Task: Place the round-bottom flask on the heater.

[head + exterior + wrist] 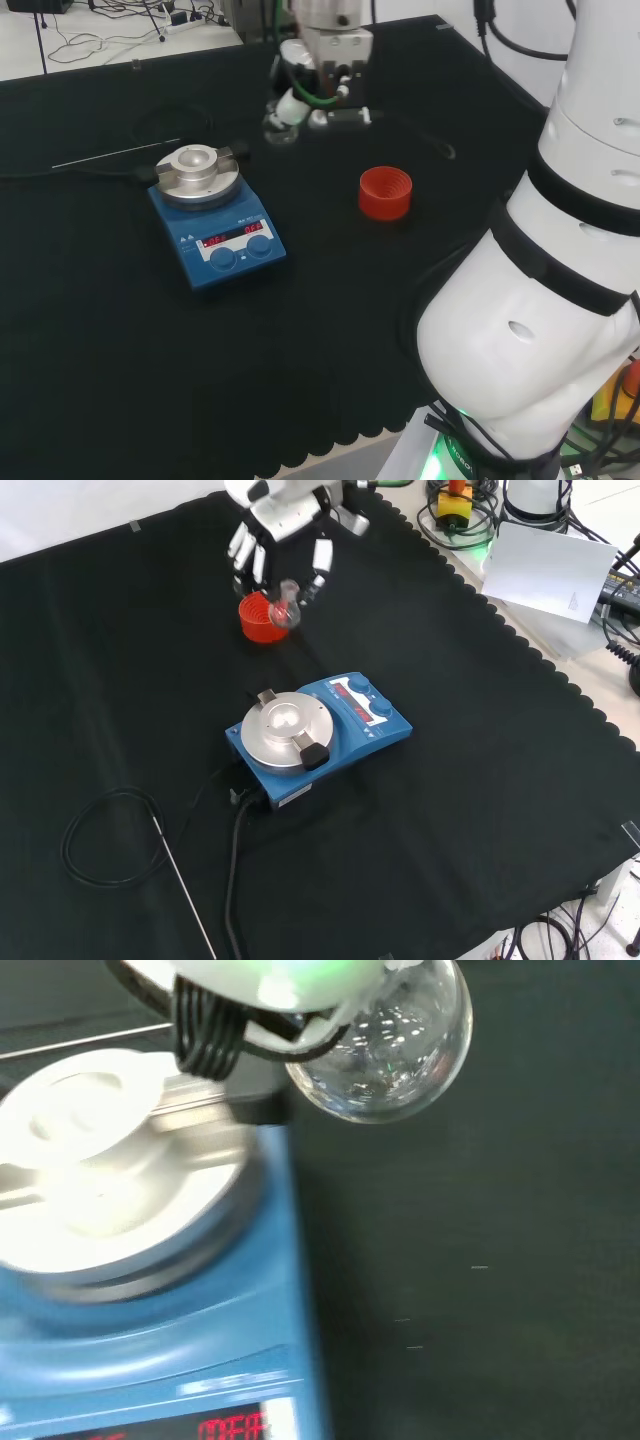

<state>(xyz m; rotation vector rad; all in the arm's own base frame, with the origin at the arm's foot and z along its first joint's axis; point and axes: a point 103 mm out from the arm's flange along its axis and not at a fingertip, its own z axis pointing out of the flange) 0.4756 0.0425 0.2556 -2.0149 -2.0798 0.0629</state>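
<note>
Glass is the worry: the hand (283,520) has its fingers (322,558) curled round the round-bottom flask (283,609), held in the air beyond the heater (318,730) near the red stand (258,618), and a misjudged descent could knock it against the metal plate.

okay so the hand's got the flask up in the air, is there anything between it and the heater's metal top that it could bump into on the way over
Nothing visible blocks the way. The hand holds the round-bottom flask above the cloth near the red ribbed stand, which sits off to the side. Only bare black cloth lies between the flask and the heater, and its metal top carries nothing.
</note>
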